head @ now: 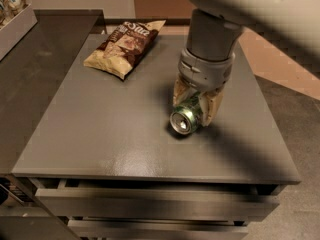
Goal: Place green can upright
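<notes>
The green can [186, 117] is held on its side just above the grey table [110, 134], right of centre, with one silver end facing the camera. My gripper [196, 104] comes straight down from above on the can. Its pale fingers [213, 107] press against both sides of the can's body, closed on it. The can's far end is hidden under the gripper's wrist. A dark shadow lies on the table just beneath and to the right of the can.
A brown and white chip bag [125, 46] lies flat at the table's back left. A darker counter [35, 64] adjoins the table on the left, with a white tray [15, 24] at its far corner. Drawers [150, 204] sit below the front edge.
</notes>
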Controlling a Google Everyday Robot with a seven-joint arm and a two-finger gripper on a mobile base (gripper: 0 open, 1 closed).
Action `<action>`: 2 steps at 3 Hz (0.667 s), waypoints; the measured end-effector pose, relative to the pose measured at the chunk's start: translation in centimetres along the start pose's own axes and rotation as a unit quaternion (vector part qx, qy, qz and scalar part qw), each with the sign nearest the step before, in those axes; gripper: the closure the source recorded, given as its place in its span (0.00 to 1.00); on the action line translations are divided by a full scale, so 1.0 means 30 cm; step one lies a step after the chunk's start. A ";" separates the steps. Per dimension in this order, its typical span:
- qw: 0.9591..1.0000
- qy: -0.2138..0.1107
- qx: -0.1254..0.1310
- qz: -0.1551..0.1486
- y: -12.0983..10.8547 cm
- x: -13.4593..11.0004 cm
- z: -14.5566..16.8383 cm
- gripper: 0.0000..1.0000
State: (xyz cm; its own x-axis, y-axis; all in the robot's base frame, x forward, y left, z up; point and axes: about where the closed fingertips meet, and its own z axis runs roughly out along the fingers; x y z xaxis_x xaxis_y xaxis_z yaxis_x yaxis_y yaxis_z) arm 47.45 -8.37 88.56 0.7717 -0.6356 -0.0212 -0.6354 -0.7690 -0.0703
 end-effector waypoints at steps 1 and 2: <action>0.994 -0.033 0.021 0.099 -0.055 0.013 -0.039 1.00; 0.974 -0.080 0.043 0.207 -0.085 0.048 -0.052 1.00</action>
State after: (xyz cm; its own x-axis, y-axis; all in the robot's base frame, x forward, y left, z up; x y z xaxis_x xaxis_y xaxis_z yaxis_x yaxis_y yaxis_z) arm 50.12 -7.43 90.26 0.4486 -0.8660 -0.2211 -0.8937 -0.4360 -0.1056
